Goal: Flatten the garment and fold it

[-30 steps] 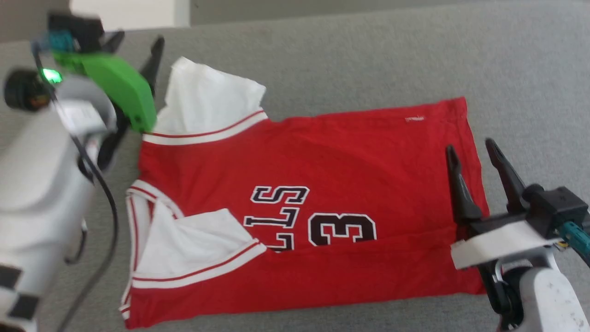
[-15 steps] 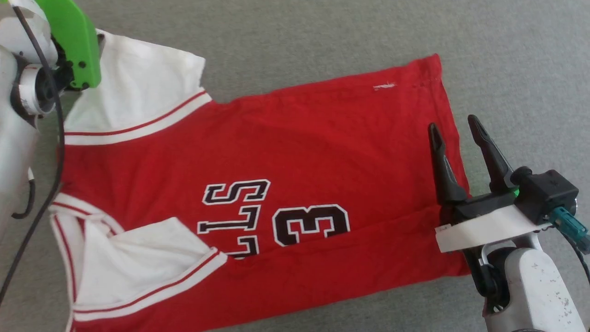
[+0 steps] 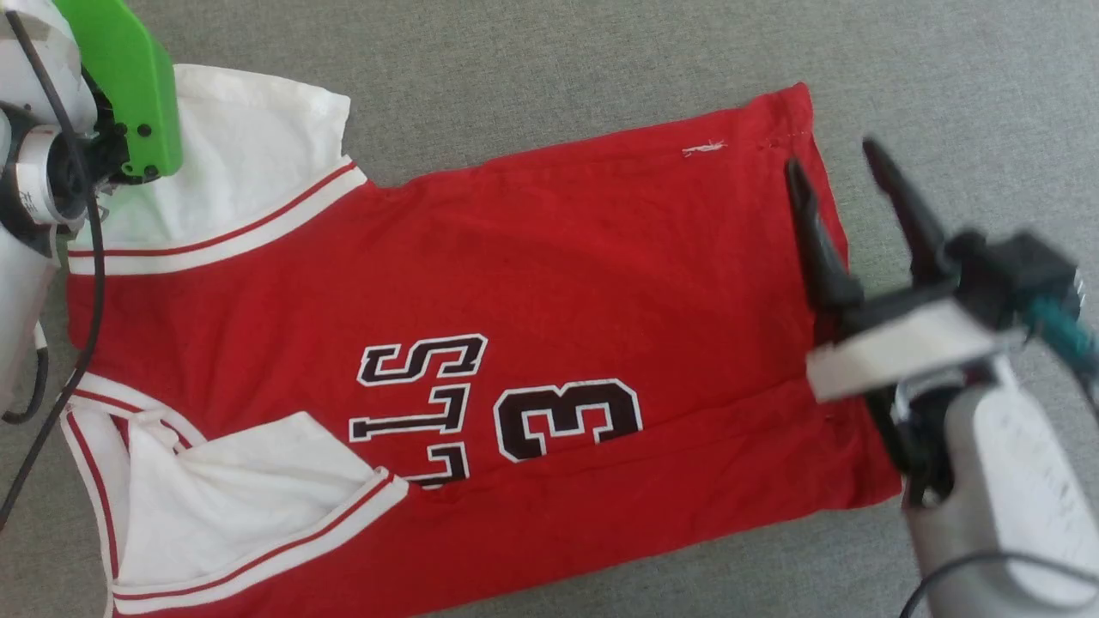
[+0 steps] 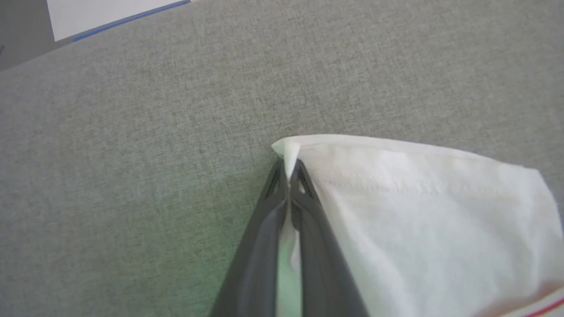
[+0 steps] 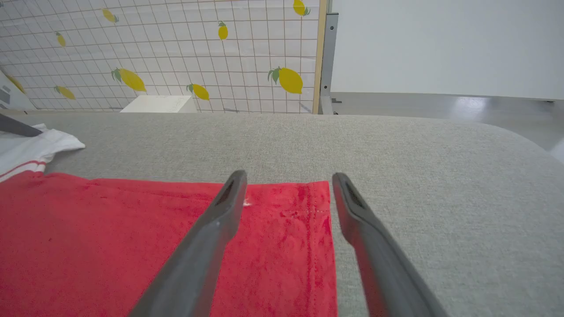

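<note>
The garment (image 3: pixel 558 257), a red shirt with white sleeves and dark lettering, lies spread on the grey surface. In the left wrist view my left gripper (image 4: pixel 288 169) is shut on the outer corner of the far white sleeve (image 4: pixel 418 211), and a tuft of white cloth pokes out past its tips. The head view hides those fingers behind the arm's green housing (image 3: pixel 129 94). My right gripper (image 3: pixel 830 157) is open over the hem end, near its far corner. One finger is above the red cloth (image 5: pixel 110 242) and the other above bare surface, with nothing between them (image 5: pixel 287 177).
The grey padded surface (image 3: pixel 558 69) stretches around the shirt, and its far edge (image 5: pixel 396 121) shows in the right wrist view. Beyond it are a lemon-patterned wall (image 5: pixel 176 53) and a white box (image 5: pixel 158 104). A black cable (image 3: pixel 90 283) hangs by my left arm.
My left gripper has shut on the sleeve corner. My right gripper has moved up along the hem toward its far corner. The head camera shifted, mostly between the first two frames.
</note>
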You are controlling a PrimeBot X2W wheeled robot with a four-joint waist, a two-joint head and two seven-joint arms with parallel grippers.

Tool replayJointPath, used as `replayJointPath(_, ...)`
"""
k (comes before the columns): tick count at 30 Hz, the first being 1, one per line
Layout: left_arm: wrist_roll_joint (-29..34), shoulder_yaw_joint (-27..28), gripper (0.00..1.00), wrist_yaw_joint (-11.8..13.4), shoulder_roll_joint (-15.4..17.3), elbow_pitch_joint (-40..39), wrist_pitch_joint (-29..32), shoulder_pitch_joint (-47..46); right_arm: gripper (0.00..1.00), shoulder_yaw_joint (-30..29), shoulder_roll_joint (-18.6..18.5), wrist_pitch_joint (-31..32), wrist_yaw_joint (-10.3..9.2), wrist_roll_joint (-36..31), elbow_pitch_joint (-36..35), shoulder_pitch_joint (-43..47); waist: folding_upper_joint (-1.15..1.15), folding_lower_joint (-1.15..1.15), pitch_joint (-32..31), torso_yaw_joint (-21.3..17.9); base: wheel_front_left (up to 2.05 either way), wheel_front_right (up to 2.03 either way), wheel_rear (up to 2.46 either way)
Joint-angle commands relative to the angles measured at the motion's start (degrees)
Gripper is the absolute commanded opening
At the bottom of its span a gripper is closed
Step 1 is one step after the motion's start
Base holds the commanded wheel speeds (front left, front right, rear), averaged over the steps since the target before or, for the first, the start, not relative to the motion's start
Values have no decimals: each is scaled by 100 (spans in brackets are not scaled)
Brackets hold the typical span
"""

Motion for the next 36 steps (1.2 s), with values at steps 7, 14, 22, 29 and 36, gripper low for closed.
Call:
replayJointPath(7, -22, -71, 0, 35, 9, -107, -48, 181, 100, -173, -177, 2219, -9, 6, 654, -1396, 0, 0, 63, 119, 0, 0, 0)
replayJointPath(14, -46, -67, 0, -63, -153, -176, -280, 109, 100, -415, -229, 4381, -9, 19, 1396, -2243, 0, 0, 199, 328, 0, 0, 0)
replayJointPath(22, -25, -92, 0, -170, -203, -83, -495, 75, 0, -287, -294, 5755, -9, 195, 1758, -2621, 0, 0, 244, 475, 0, 0, 0)
replayJointPath(29, 44, 4, 0, -413, -236, -137, -1460, 347, 0, -212, -386, 5390, -9, 331, 1351, -2318, 0, 0, -106, 608, 0, 0, 0)
replayJointPath(36, -34, 418, 0, -564, -335, -590, -3439, 1321, 0, -179, -616, 3869, -9, 588, 773, -1366, 0, 0, -849, 826, 0, 0, 0)
